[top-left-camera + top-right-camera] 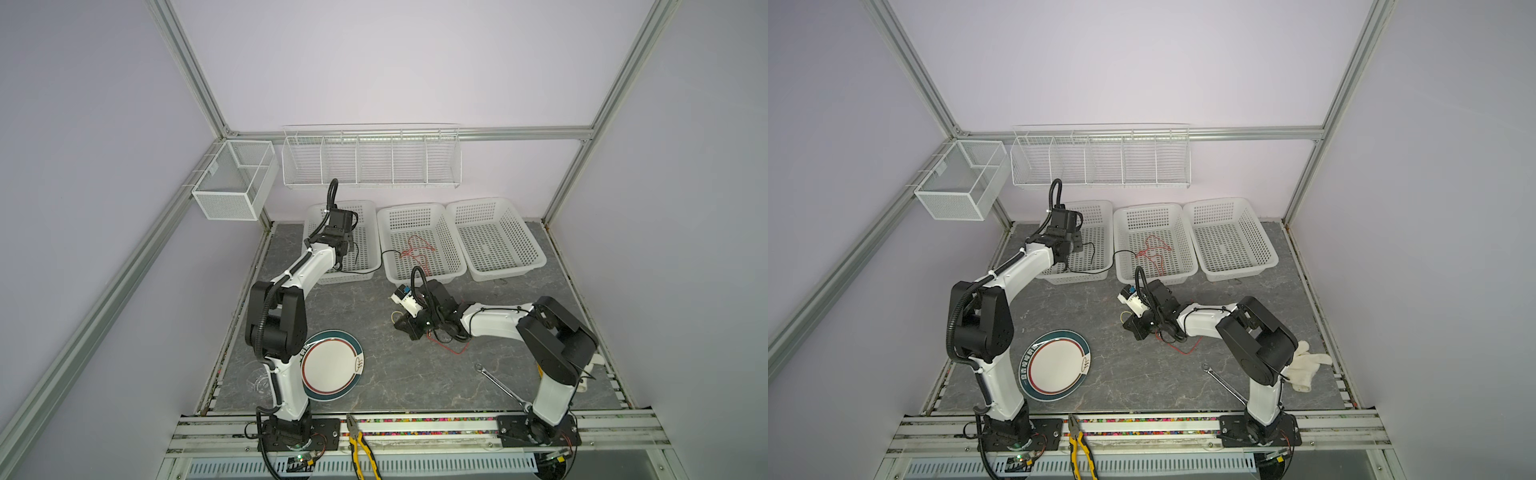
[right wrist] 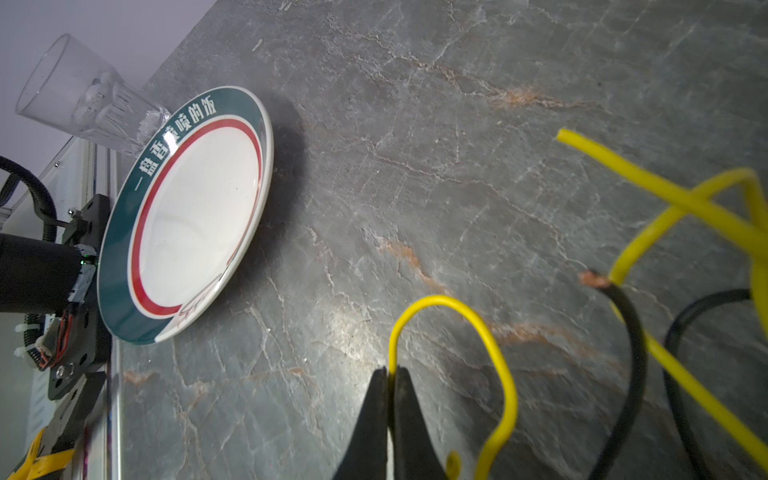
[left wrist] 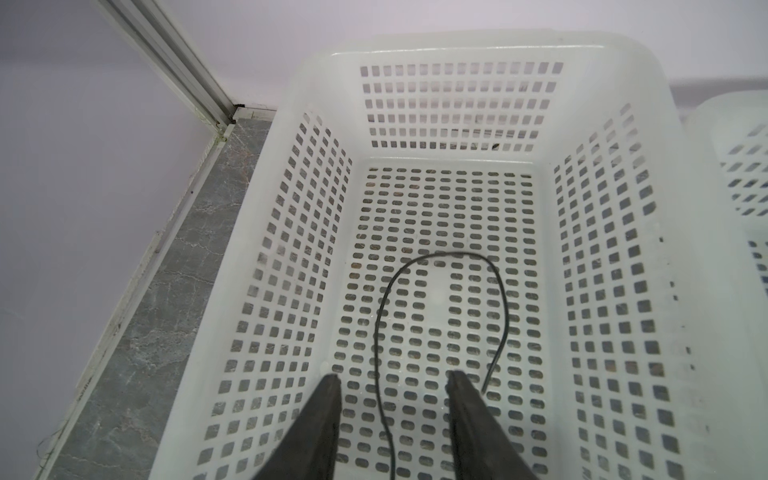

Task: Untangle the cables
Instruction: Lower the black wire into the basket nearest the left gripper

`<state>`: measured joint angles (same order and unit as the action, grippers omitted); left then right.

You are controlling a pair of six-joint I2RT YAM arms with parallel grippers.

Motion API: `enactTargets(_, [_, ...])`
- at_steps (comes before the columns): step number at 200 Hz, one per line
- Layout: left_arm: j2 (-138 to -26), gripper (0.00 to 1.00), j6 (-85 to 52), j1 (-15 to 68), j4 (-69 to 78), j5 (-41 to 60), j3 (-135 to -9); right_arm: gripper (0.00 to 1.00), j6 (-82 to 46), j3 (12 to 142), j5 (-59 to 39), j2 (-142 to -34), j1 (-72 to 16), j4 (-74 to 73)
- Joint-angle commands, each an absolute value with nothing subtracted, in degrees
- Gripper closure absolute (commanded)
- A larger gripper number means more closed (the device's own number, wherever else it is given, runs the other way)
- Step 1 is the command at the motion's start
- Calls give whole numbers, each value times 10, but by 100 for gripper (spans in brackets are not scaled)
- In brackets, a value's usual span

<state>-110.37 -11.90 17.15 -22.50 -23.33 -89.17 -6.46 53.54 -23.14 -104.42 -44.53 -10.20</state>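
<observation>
My left gripper (image 3: 392, 376) hangs open inside the left white basket (image 3: 457, 45). A thin black cable (image 3: 503, 307) loops on the basket floor and passes loose between the jaws. In both top views that black cable (image 1: 365, 272) (image 1: 1096, 272) runs over the rim toward the middle basket (image 1: 415, 206), where a red cable (image 1: 417, 249) lies tangled. My right gripper (image 2: 390, 370) is low over the table, shut on a yellow cable (image 2: 498, 345). Beside it lie more yellow loops and a black cable (image 2: 636, 332) with a bare copper end. Another red cable (image 1: 457, 351) trails under the right arm.
A green-rimmed plate (image 1: 332, 365) and a clear glass (image 2: 83, 95) sit at the front left. A wrench (image 1: 498, 384) lies near the right arm's base, pliers (image 1: 361, 449) on the front rail, white gloves (image 1: 1308, 365) at the right. A third basket (image 1: 498, 241) stands at the back right.
</observation>
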Motion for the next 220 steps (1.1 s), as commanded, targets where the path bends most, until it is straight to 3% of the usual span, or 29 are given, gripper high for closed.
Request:
enactTargets(1, [-1080,52,-126,170,-251,-198,-907,93,-66,526,-226,-1020,-450,-113])
enactTargets(41, [-1034,46,-77,175,-240,-61,-867,93,-69,524,-220,-1016,-450,-112])
enactTargets(79, [-979,45,-4,209,-226,-1,-807,93,-65,523,-215,-1006,-450,-102])
enactTargets(134, [-954,45,100,278,-253,10,-757,93,-65,510,-207,-993,-450,-94])
enactTargets(220, [-954,50,125,310,-180,-63,-696,93,-64,507,-198,-985,-450,-91])
